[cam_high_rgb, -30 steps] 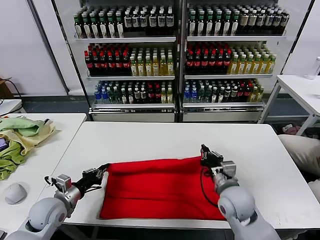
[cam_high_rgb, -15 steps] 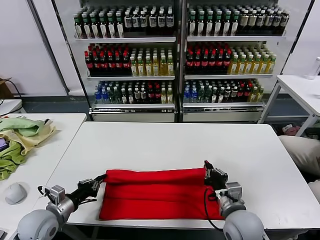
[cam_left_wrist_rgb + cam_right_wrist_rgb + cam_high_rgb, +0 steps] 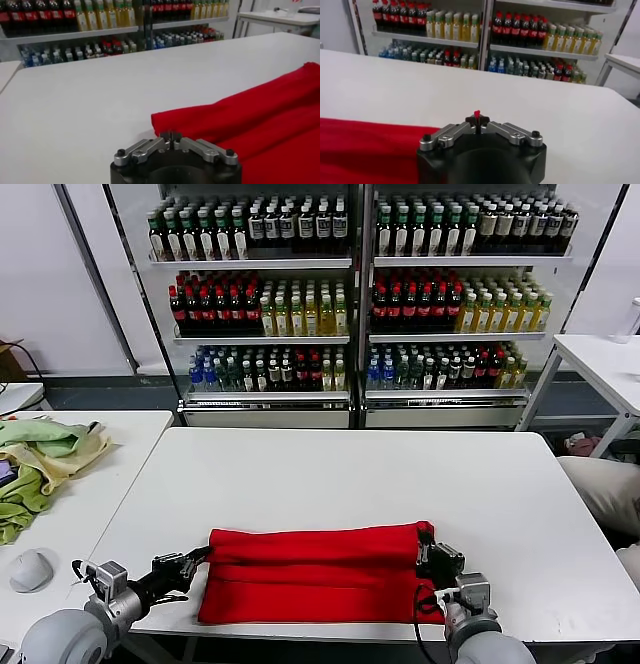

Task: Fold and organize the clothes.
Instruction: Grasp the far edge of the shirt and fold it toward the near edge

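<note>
Tabletop (image 3: 330,464): red clothes (image 3: 310,574) between hands (both pinching).

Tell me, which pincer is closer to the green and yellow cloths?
Left. The left pincer pinches the red shirt on the side toward the cloths; the right pincer pinches its far side.

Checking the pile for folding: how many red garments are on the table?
1 visible: a red shirt lying folded near the front edge of the white table. Another layer could be hidden within its folds.
</note>
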